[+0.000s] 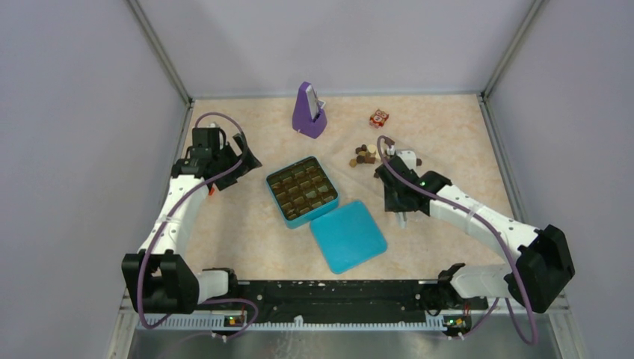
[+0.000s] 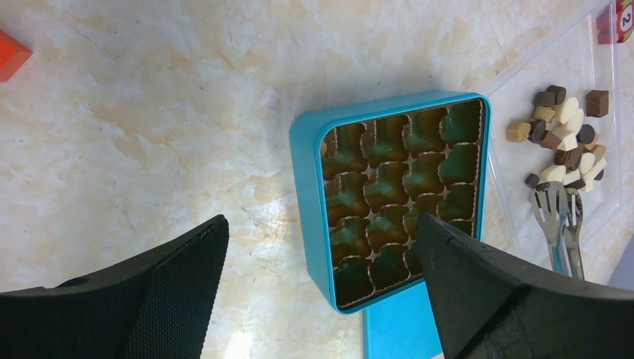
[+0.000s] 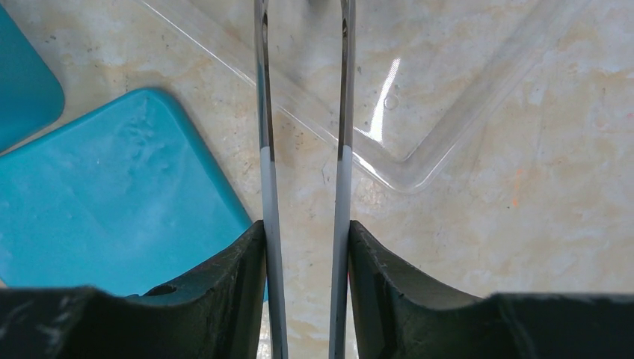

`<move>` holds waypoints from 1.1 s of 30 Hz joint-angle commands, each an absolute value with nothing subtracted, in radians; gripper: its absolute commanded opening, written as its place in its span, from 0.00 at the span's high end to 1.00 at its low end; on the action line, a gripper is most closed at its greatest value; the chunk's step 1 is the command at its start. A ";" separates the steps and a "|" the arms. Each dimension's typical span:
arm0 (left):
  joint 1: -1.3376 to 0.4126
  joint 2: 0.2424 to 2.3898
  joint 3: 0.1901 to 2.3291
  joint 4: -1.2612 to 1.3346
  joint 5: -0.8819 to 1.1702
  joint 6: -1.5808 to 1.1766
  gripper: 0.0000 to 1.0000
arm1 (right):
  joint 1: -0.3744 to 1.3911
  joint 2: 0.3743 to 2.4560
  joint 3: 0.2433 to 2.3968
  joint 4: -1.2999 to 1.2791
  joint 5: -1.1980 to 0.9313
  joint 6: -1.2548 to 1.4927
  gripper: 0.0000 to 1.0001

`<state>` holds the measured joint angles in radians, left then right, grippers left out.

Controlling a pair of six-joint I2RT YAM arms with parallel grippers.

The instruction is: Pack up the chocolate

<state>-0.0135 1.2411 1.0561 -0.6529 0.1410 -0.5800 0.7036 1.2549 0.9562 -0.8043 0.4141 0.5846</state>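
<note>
The chocolate [image 1: 365, 155] is a small heap of dark, light brown and cream pieces on a clear plastic tray [image 2: 516, 75], also in the left wrist view [image 2: 564, 142]. The teal box [image 1: 314, 215] sits mid-table, all but one of its brown cups empty [image 2: 306, 194]. Its teal lid [image 1: 348, 235] lies flat beside it. My right gripper [image 1: 390, 176] holds metal tongs [image 3: 265, 112], whose two arms run between its fingers [image 3: 305, 228]. The tong tips [image 2: 557, 217] rest just short of the heap. My left gripper [image 1: 243, 161] is open and empty, left of the box [image 2: 321, 224].
A purple metronome-like object [image 1: 308, 111] stands at the back centre. A small red-and-white cube [image 1: 379, 117] sits behind the chocolate. A red-orange item [image 2: 11, 54] lies at the far left. The clear tray's corner [image 3: 419, 161] lies under the tongs. Walls close the sides.
</note>
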 commanded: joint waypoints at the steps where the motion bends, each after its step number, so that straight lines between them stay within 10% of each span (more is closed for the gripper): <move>1: -0.008 1.213 1.048 -0.627 0.143 -0.574 0.01 | 0.695 1.248 0.999 -0.839 0.433 0.590 0.59; 13: -0.008 1.215 1.051 -0.629 0.152 -0.572 0.01 | 0.695 1.201 1.006 -0.849 0.415 0.590 0.86; 33: -0.008 1.219 1.061 -0.655 0.101 -0.585 0.01 | 0.977 1.369 1.414 -0.833 0.387 0.512 0.88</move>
